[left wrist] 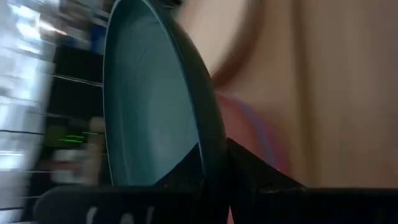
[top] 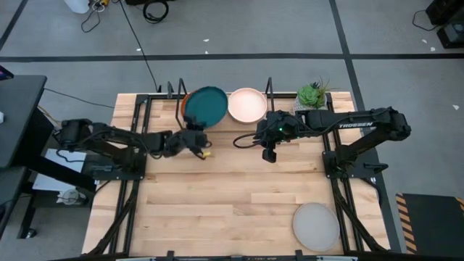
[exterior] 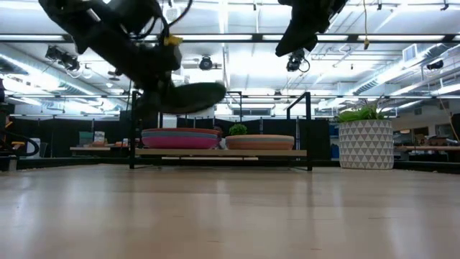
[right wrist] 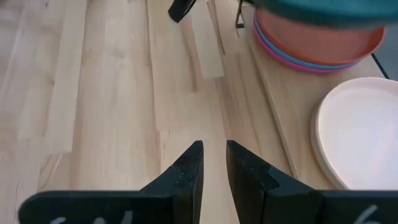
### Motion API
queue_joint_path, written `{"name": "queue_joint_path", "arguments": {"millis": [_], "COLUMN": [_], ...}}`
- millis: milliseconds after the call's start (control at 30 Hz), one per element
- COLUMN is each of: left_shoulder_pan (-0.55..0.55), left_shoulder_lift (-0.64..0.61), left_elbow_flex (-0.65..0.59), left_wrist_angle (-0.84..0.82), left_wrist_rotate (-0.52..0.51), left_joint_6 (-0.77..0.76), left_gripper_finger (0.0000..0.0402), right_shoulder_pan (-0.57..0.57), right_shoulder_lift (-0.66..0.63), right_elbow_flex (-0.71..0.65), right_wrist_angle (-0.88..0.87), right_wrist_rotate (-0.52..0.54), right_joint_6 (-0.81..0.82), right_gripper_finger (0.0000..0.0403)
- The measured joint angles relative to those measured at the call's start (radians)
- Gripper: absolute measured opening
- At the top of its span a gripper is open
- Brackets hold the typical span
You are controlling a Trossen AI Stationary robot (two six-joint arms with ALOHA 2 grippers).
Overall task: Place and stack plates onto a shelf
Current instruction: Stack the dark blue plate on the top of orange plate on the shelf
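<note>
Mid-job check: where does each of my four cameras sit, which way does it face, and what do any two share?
High view: overhead, straight down; both arms, left gripper, right gripper, grey plate, plant.
Low view: tabletop height, facing the shelf; both arms enter from above.
Left wrist view: past its fingers at the teal plate they grip.
Right wrist view: past its fingers, slightly apart, toward the plate stack and cream plate.
Shared: all four show the teal plate.
</note>
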Motion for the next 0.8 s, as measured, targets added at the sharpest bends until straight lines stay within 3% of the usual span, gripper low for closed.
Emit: {"name": "queue_joint_path", "arguments": {"millis": [100,167,433,700,800], "left_shoulder_pan": [0.053,0.072,0.126,0.160,0.164], "left_shoulder_lift": [-0.008,-0.008,-0.004,0.056,0.089], "left_elbow_flex": [0.008,0.028,0.119,0.124,0.124], "left_wrist_angle": [-0.081,-0.135,-0.273,-0.290,-0.277], "left_wrist_rotate": [0.168,0.200,0.202,0.175,0.106], "left_joint_6": [-0.130,-0.175,-0.265,-0.156,-0.147], "left_gripper_finger": [0.0040,0.0040,0.0041,0.0042,0.0056], "right_shoulder_pan": [0.000,0.000,0.000,0.002,0.002], "right_shoulder_lift": [0.000,0.000,0.000,0.000,0.000], "right_elbow_flex": [0.000,0.000,0.000,0.000,0.000], "right_wrist_angle": [0.008,0.012,0.022,0.022,0.022], "right_wrist_rotate": [0.000,0.000,0.000,-0.031,-0.033], "right_joint_6": [-0.002,-0.007,-0.011,-0.011,-0.011], "right_gripper_finger": [0.0075,0.0075,0.0075,0.0076,0.0076]}}
